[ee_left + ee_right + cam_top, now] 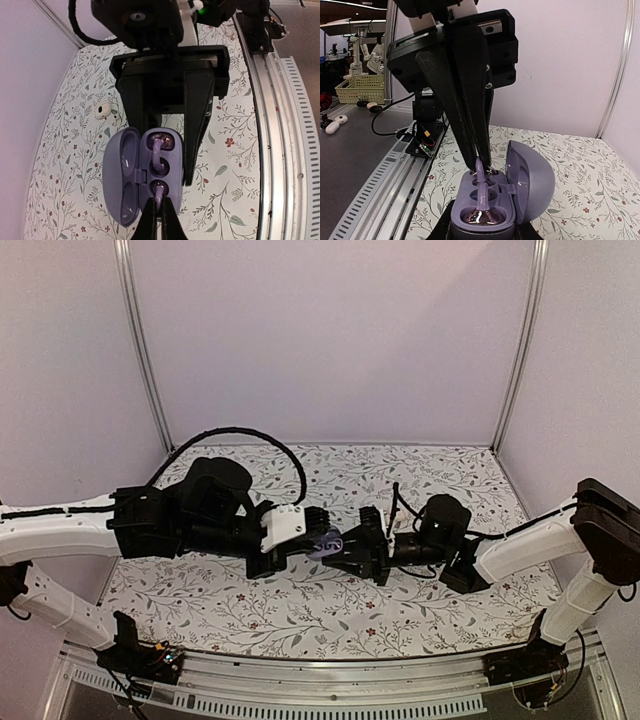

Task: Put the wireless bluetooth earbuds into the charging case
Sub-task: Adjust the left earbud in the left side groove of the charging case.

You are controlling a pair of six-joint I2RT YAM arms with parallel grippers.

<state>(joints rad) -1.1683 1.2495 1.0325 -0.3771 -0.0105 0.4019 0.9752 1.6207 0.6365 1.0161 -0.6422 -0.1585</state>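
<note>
Earbud (480, 192): likely light, slick, tiny | stem pinched in nearly closed left hand (156, 220), over a socket of the open charging case (532, 182) | right hand (169, 155) clamps case body above tabletop (230, 125) | hold stem only.

Both arms reach inward, right wrist level, left wrist tilted downward, grippers meeting tip to tip. The left gripper (481, 162) has its fingers (465, 100) pinched on an earbud (481, 192); the right gripper (167, 160) clamps the charging case (125, 175) between its fingers (196, 130).
</note>
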